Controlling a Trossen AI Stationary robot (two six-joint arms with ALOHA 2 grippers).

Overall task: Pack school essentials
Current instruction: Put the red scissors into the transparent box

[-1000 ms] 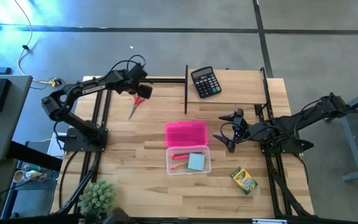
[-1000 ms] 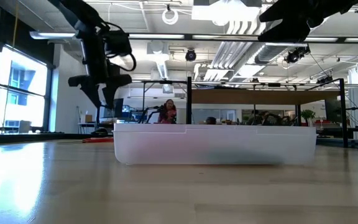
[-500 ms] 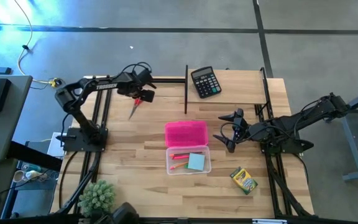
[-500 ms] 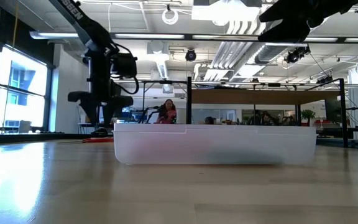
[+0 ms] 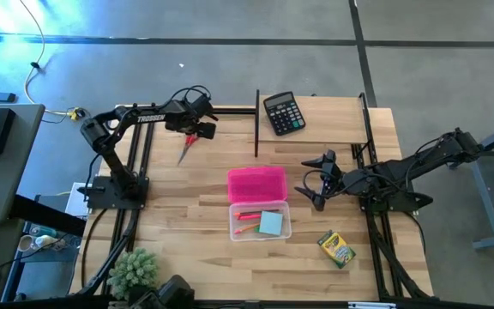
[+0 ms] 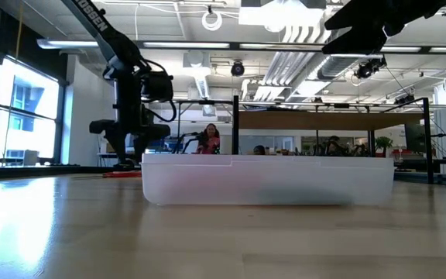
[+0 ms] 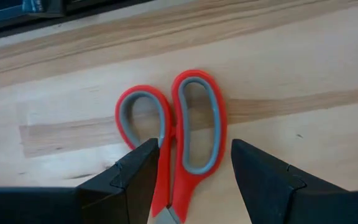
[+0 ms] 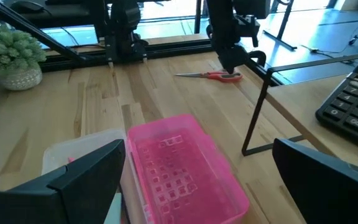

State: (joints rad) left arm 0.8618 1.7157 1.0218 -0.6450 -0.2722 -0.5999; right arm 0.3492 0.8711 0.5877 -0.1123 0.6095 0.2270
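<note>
Nearest the front bench (image 5: 187,206) edge: yellow-green crayon box (image 5: 336,249), then clear tray (image 5: 260,221) holding light-blue square (image 5: 271,223) and pink pen (image 5: 249,215), pink lid (image 5: 257,183) touching its far side. Mid-bench: right end effector (image 5: 312,180), fingers wide apart, empty, hanging beside that lid. Farthest: left end effector (image 7: 194,180), fingers spread, low astride the handles of red-handled scissors (image 7: 182,137) lying flat.

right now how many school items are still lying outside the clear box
3: the red-handled scissors on the table's far left under the left gripper, the crayon box near the front right, and the calculator on the raised shelf. Smaller pieces may be hidden.
</note>
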